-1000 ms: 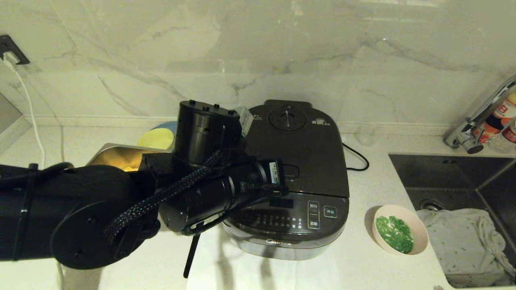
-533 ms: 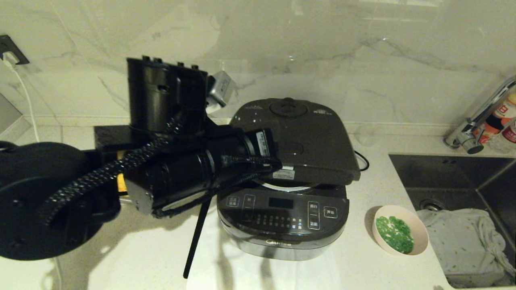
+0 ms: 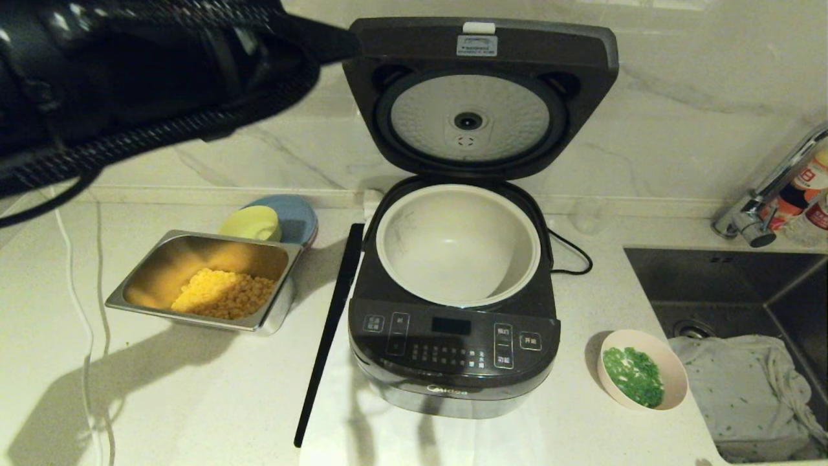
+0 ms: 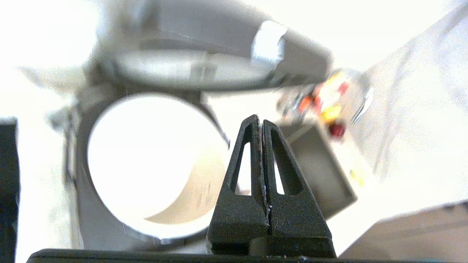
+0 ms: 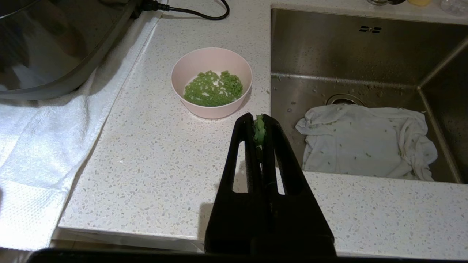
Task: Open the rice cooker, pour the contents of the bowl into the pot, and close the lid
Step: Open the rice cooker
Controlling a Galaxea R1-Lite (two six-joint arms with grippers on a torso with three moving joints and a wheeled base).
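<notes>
The rice cooker (image 3: 453, 343) stands open in the middle of the counter. Its lid (image 3: 479, 45) is upright, showing the dimpled silver disc (image 3: 469, 120). The cream-white pot (image 3: 394, 239) inside looks empty. My left arm (image 3: 129, 77) is raised at the upper left, beside the lid's edge; the left gripper (image 4: 259, 118) is shut and empty above the pot (image 4: 146, 153). The pink-cream bowl (image 3: 673, 369) of green bits (image 3: 634, 375) sits right of the cooker. My right gripper (image 5: 259, 118) hovers short of the bowl (image 5: 190, 65), shut, a green scrap stuck between its tips.
A steel tray (image 3: 162, 259) of corn (image 3: 223, 294) sits left of the cooker, a yellow-green bowl (image 3: 251, 223) behind it. A black stick (image 3: 326, 336) lies along the cooker's left side. The sink (image 3: 724, 278) holding a cloth (image 3: 744, 382) is right of the bowl.
The lid has swung from shut, through half raised, to fully upright. My left arm has lifted up and away to the upper left, uncovering the tray and the pot.
</notes>
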